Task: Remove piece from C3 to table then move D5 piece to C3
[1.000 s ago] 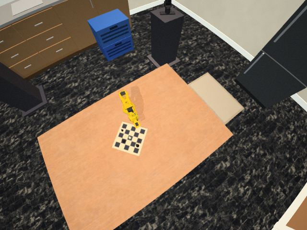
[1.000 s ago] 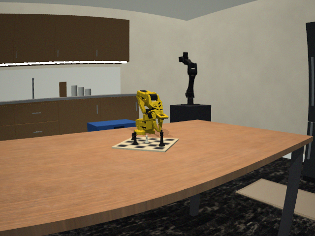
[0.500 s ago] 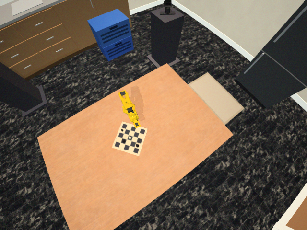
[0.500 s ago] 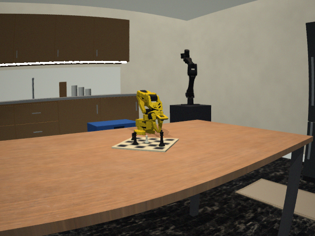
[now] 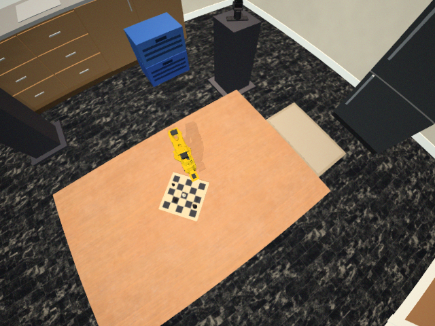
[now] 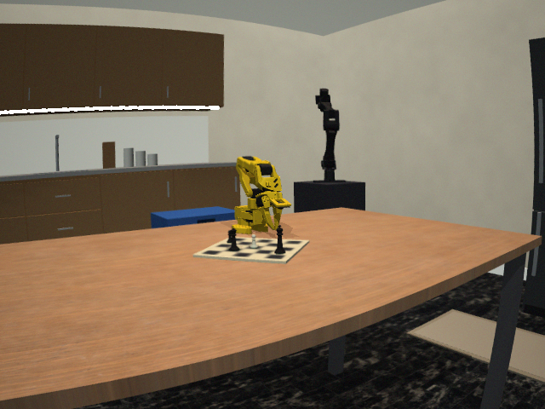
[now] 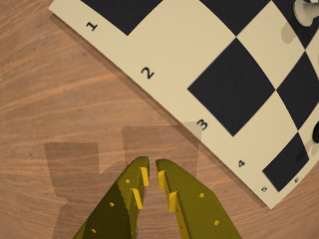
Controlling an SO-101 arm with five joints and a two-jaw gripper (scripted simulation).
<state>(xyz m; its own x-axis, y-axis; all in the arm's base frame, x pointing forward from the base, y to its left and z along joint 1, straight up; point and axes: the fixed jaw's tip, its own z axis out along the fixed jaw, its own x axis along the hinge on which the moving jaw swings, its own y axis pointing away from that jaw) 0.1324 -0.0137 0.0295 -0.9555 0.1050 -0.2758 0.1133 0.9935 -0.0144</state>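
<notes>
- Your gripper (image 7: 152, 179) is pressed together and it pinches nothing; in the wrist view the two yellow fingertips stand almost touching.
- You see it hanging over the bare wood of the table (image 7: 60, 100), just outside the edge of the board (image 7: 174, 39) that carries the numbers, near the marks 3 and 4.
- In the top view the yellow arm (image 5: 183, 154) reaches from its base toward the board (image 5: 164, 206), and the gripper (image 5: 193, 176) sits at the board's near edge, by the middle of that edge.
- In the exterior view the arm (image 6: 260, 193) is folded low behind the board (image 6: 264, 257), with the gripper (image 6: 277, 220) pointing down.
- The white piece (image 5: 183, 194) stands upright near the middle of the board; it is the only light piece. You find it also in the exterior view (image 6: 253, 240) and at the upper right of the wrist view (image 7: 306, 11).
- Three dark pieces stand on the board in the top view: two on the left side, and one (image 5: 192, 212) toward the far right corner.
- I cannot tell from these views which square letter each piece holds, because the letters are too small to read.
- All pieces that you can see stand upright, and the gripper touches none of them.
</notes>
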